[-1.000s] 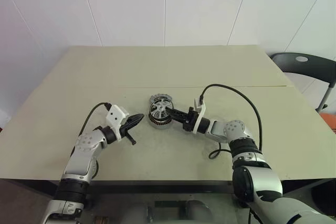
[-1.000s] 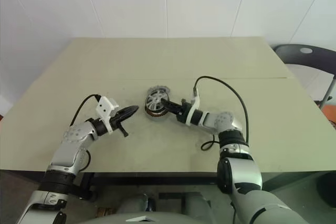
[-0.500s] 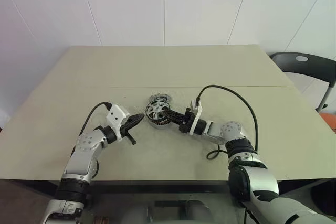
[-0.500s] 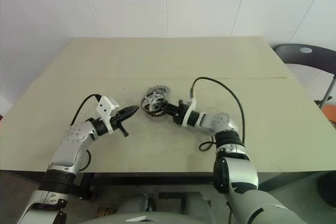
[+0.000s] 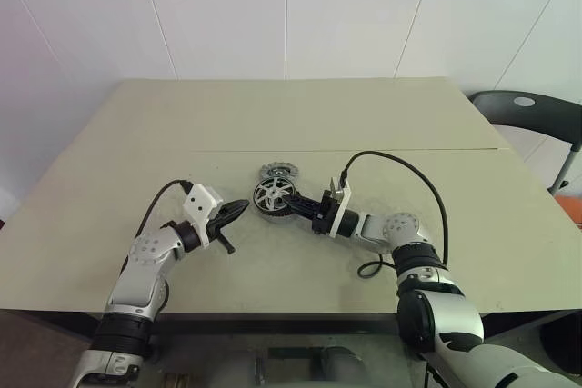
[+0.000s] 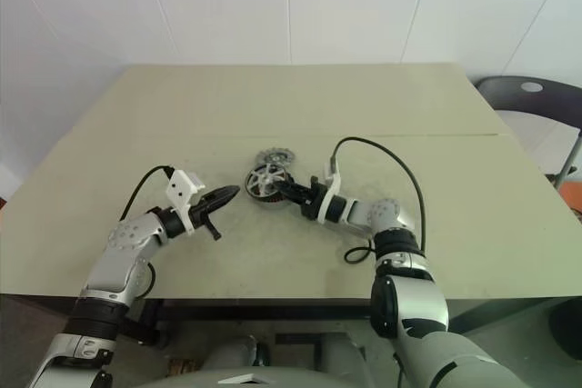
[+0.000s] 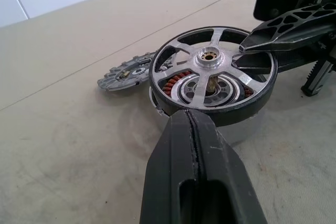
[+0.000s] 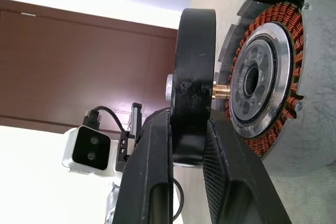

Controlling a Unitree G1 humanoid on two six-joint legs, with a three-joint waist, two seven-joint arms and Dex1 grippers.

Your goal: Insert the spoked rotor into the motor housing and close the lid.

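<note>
Right wrist view: spoked rotor (image 8: 193,82) shaft points into motor housing (image 8: 273,72).

Two head cameras look forward and down over the table (image 5: 300,124) from well back. Each wrist camera peers along its own fingers, close in and from opposite sides, at the rotor (image 7: 212,74) poised over the housing (image 8: 268,72), which all views share.
</note>
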